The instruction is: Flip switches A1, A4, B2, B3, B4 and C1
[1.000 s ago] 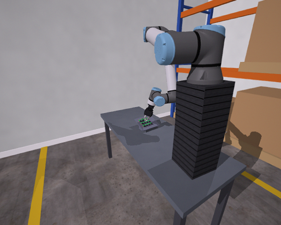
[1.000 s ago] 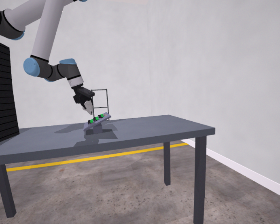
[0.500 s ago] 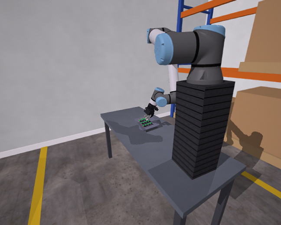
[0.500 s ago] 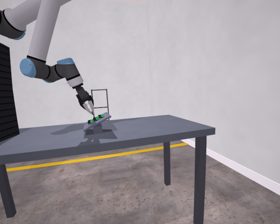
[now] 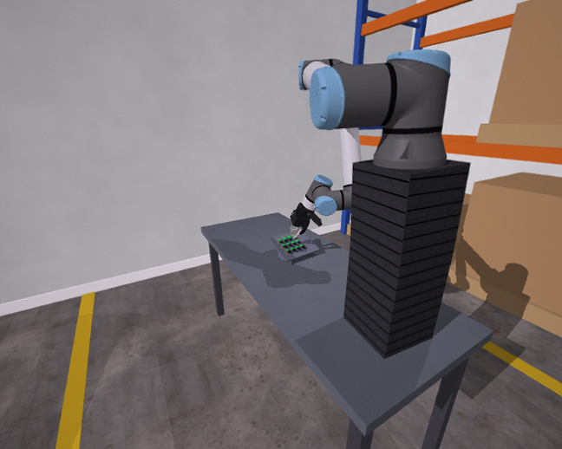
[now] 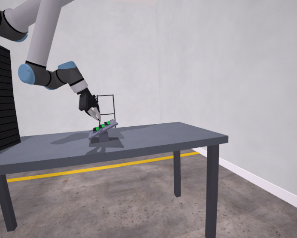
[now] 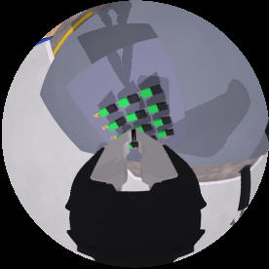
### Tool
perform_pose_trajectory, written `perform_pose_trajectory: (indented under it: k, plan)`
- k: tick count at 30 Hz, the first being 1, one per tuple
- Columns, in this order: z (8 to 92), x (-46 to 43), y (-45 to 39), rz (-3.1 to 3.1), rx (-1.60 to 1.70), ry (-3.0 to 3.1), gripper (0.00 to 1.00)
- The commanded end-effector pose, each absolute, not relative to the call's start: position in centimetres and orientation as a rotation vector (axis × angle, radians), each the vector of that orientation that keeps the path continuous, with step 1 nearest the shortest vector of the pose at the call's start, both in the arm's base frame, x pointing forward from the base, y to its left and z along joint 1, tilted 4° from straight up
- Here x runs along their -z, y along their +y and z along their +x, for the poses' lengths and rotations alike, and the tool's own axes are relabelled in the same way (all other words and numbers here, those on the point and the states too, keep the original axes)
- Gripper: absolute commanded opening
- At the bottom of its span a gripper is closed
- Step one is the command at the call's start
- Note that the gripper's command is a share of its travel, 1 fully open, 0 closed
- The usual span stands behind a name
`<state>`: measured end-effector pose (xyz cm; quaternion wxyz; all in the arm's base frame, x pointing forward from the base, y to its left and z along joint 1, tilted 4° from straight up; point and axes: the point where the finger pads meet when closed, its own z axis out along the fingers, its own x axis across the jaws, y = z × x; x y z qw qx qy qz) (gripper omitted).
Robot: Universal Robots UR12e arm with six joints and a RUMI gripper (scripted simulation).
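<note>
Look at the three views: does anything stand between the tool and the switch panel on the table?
Nothing visible does. The shut tool holds nothing and hangs just above the tilted switch panel, its tips close to the green switches, with only open air between them in every view.
</note>
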<state>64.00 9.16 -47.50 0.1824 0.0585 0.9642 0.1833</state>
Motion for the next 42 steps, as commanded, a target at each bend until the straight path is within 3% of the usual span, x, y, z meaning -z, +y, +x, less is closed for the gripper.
perform_pose_trajectory:
  k: [1,22,42]
  plan:
    - [64.7,47.4,8.4,0.551,-0.556,2.658,0.0]
    - [65.8,47.2,6.9,1.483,-0.666,2.301,0.0]
    - [66.2,47.0,6.4,1.711,-0.688,2.158,0.0]
